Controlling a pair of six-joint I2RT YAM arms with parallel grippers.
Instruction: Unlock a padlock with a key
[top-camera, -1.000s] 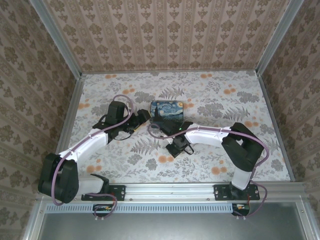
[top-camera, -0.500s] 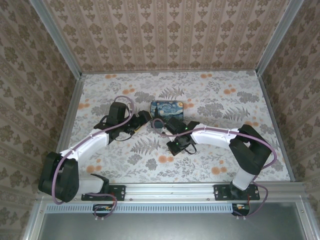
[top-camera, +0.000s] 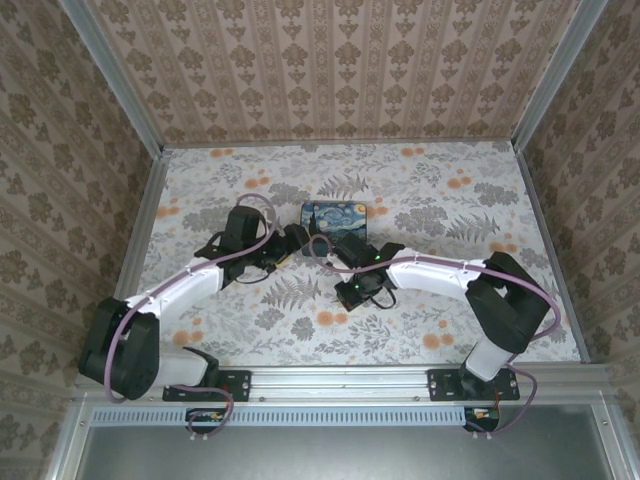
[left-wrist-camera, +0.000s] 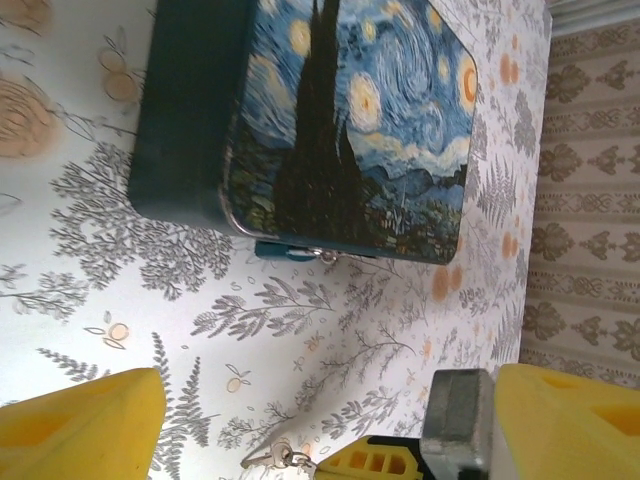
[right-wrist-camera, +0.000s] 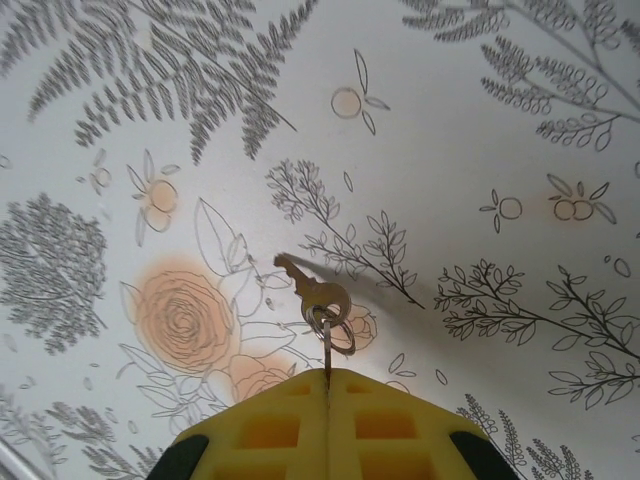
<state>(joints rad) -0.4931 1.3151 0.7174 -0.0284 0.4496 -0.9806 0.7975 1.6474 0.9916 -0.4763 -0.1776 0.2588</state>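
The padlock (left-wrist-camera: 287, 250), a small bluish piece with a silver loop, sits against the near edge of the painted-print box (left-wrist-camera: 350, 120), also seen mid-table (top-camera: 335, 219). My left gripper (left-wrist-camera: 325, 425) is open just short of it, with yellow fingers (left-wrist-camera: 85, 425) wide apart above the tablecloth. My right gripper (right-wrist-camera: 328, 385) is shut on a key (right-wrist-camera: 327, 352) held edge-on; a ring (right-wrist-camera: 338, 328) and a second key (right-wrist-camera: 312, 288) dangle from it. In the left wrist view the right gripper's yellow tips (left-wrist-camera: 385, 462) and keys (left-wrist-camera: 270, 458) poke in between my left fingers. From above, both grippers (top-camera: 292, 242) (top-camera: 320, 248) meet in front of the box.
The table (top-camera: 450, 300) is covered in floral cloth and walled on three sides by patterned panels (top-camera: 330, 70). Metal rails (top-camera: 145, 220) run along the left and right edges. Both arms stretch across the table's near half.
My right gripper has lifted the keys slightly, with hardly any sideways movement. The left gripper has edged slightly right. Neither gripper's jaws changed.
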